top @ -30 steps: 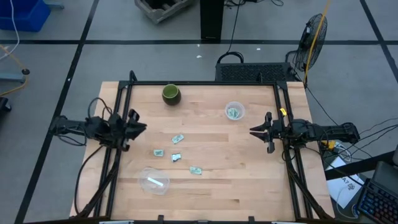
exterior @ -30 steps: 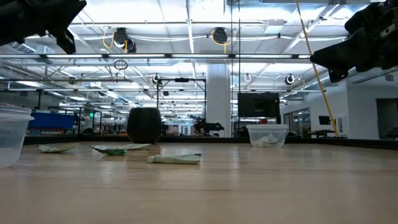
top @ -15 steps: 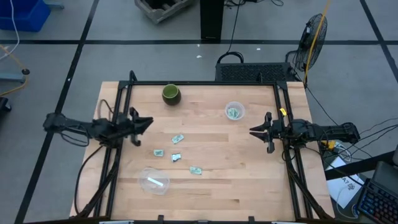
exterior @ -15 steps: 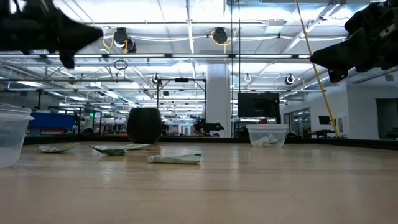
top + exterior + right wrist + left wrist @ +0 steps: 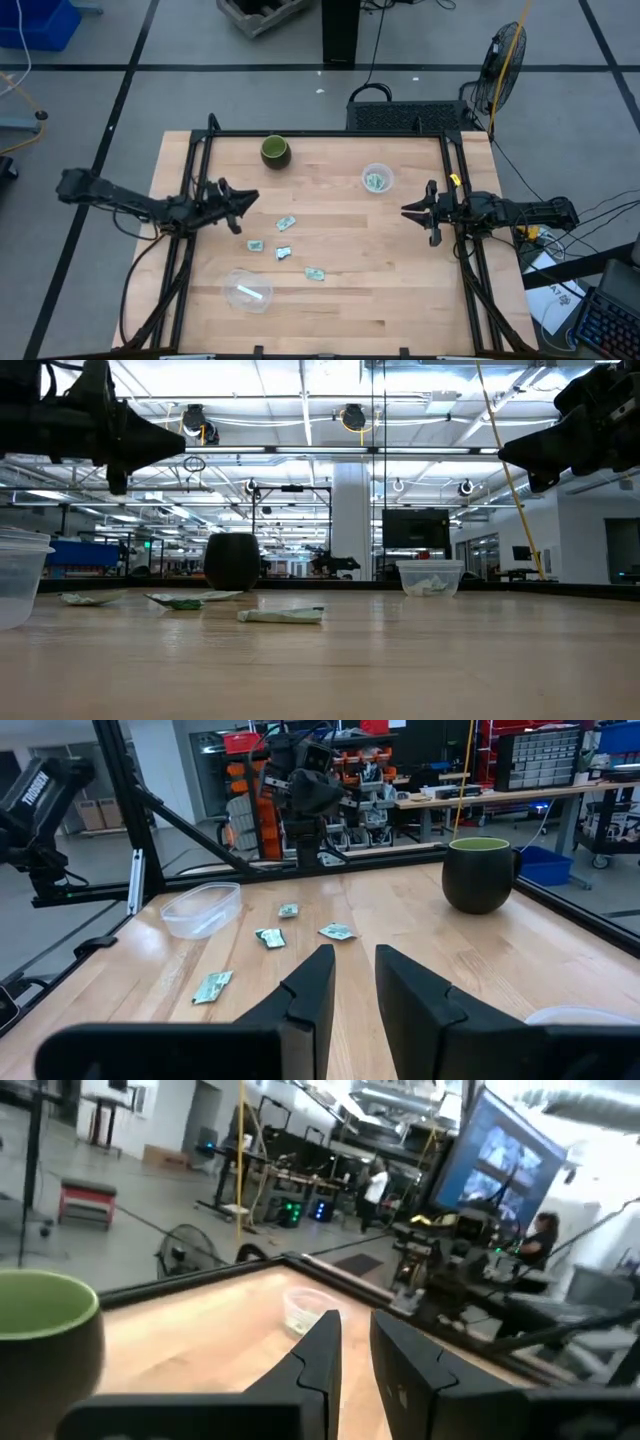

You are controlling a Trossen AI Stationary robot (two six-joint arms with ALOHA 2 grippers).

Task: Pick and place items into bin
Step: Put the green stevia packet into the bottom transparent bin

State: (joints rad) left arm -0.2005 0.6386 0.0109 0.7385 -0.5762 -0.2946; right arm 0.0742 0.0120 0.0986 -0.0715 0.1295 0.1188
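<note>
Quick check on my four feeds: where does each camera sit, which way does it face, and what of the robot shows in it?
High view: overhead, straight down on the table; both arms, left claw, right claw.
Low view: tabletop height, facing the room; both arms hang in at the top corners.
Left wrist view: past its fingers toward the clear cup.
Right wrist view: past its fingers toward the wrapped pieces and clear bin.
Shared: the dark green cup shows in all four.

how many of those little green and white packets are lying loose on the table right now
4 loose on the table: one nearest the dark green cup, one toward the left arm's side, one beside it, one nearest the front edge. More sit inside the small clear cup, uncountable.
</note>
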